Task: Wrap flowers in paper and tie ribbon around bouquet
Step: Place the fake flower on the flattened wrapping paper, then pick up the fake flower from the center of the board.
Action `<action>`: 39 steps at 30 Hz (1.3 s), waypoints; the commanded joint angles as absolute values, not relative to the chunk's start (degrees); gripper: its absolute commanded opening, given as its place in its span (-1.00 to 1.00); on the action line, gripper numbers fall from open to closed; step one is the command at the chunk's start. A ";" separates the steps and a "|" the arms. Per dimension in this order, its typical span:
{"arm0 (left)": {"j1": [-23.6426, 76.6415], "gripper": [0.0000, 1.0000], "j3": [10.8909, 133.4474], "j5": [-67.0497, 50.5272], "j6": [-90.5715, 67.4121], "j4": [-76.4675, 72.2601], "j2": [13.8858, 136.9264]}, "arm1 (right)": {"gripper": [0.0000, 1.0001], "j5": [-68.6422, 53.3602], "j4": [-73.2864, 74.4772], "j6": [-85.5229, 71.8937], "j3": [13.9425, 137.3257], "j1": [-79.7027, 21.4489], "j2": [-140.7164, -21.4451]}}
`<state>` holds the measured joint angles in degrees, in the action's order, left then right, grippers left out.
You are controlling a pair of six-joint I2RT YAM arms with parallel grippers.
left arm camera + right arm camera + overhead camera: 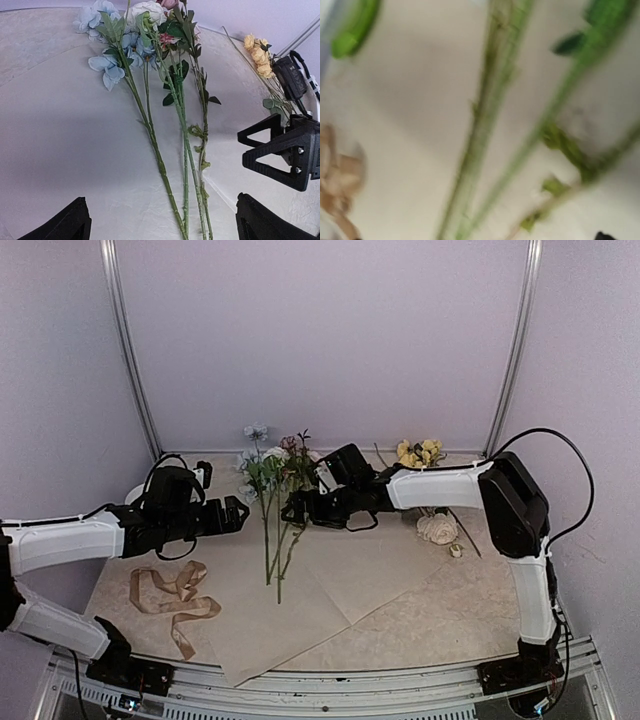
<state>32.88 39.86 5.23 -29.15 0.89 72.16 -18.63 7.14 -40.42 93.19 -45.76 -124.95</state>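
Flowers (272,502) flat on the paper (330,590) at mid-worktop, blooms toward the back wall, stems toward the near edge. Left gripper (238,516) low just left of the bunch, fingers (70,225) spread wide above the stems and gripping nothing; right gripper (296,508) just to the right, fingers (270,162) apart, close above the stems. Ribbon (175,595) in loose loops beside the paper's left edge on the worktop (450,610); yellow blooms (420,452) and a white rose (437,530) well off to the right.
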 commanded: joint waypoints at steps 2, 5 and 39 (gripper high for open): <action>32.20 0.98 40.86 6.37 -27.87 0.61 73.80 | 1.00 -4.52 29.36 -24.36 95.46 -45.31 -112.16; 32.16 0.98 41.95 6.42 -27.33 0.53 75.15 | 1.00 -0.62 35.20 -20.45 91.06 -40.78 -105.95; 32.08 0.98 46.93 4.79 -24.23 3.60 75.15 | -1.00 10.10 46.67 8.14 96.97 -19.61 -118.46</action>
<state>32.53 45.71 5.91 -25.74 3.51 76.69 6.44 47.29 3.99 99.04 -19.46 -125.47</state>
